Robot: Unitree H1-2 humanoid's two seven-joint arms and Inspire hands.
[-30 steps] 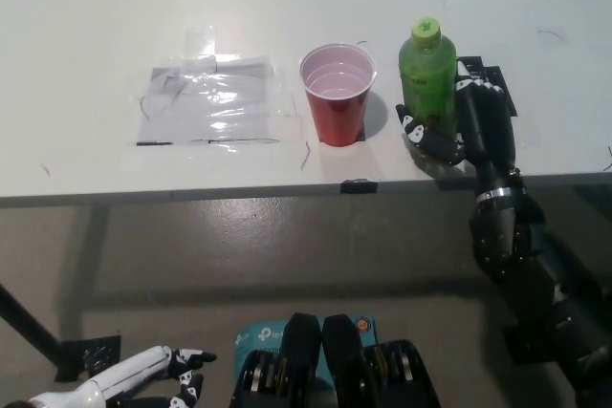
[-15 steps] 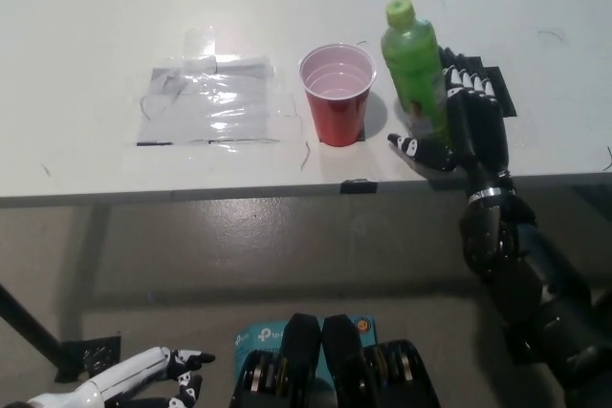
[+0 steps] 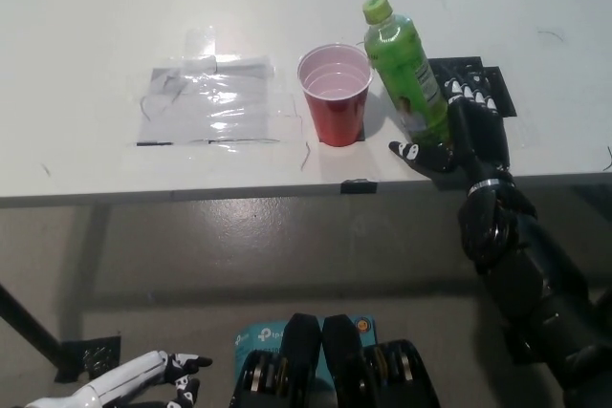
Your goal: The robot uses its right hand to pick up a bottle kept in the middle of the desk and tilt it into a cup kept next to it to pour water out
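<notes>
White table [image 3: 86,7]: wide matt surface carrying everything; its front edge runs just below the cup and the right hand.
Clear plastic sheet [image 3: 212,102]: crinkled, taped flat at the table's left-middle, well apart from the pouring and not in play.
Black right hand [image 3: 459,131]: open beside the lower half of the bottle, fingertips showing on its right side; the arm comes in from the bottom right.
Green plastic bottle [image 3: 407,69]: tipped, green cap leaning toward the cup, neck just beside the rim.
Red plastic cup [image 3: 335,95]: upright, open, just left of the bottle, pale inside.
White left hand [image 3: 143,379]: resting low at the lower left, off the table, fingers loosely apart and holding nothing.
Step advice: keep the right hand open, draw it away from the bottle, and avoid nudging the light cup; the cap looks on.
Change: half a second ago the bottle leans only slightly; now it tilts more and its cap sits higher-left, closer to the cup.
</notes>
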